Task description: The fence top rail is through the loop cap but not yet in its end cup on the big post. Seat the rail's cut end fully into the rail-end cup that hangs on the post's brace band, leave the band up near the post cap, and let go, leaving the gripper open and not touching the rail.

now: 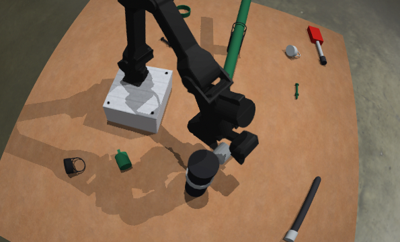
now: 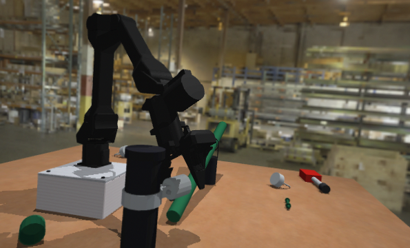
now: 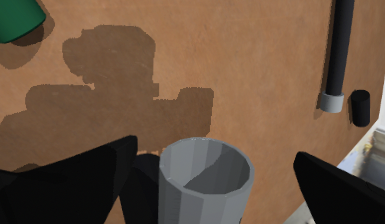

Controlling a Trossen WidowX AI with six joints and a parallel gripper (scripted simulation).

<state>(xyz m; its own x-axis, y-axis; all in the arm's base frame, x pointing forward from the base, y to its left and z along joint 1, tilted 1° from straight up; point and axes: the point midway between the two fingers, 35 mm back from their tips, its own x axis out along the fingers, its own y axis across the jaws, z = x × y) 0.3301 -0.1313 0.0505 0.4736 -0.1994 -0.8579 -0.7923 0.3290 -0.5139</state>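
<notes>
The green top rail [image 1: 234,50] [image 2: 181,204] slants down through the wire loop on the small dark post [image 2: 210,172]. Its cut end, low at the table, shows in the wrist view [image 3: 15,17], apart from the cup. The big black post [image 1: 203,165] [image 2: 142,172] stands upright with a grey brace band [image 1: 199,183] [image 2: 140,202] below its cap. The grey rail-end cup [image 1: 222,152] [image 2: 180,187] [image 3: 205,207] hangs on the band, its mouth empty. My gripper [image 1: 226,154] [image 2: 184,180] [image 3: 216,151] is open, its fingers on either side of the cup. Contact with the cup cannot be told.
The arm stands on a white block [image 1: 130,94] [image 2: 70,194]. A green cap [image 1: 123,160] [image 2: 32,230] and a black loop cap [image 1: 69,165] lie left of the post. A dark rod [image 1: 307,205] [image 3: 341,50], a white cap [image 1: 291,51] [image 2: 277,180] and a red-headed tool [image 1: 315,34] [image 2: 309,175] lie on the right.
</notes>
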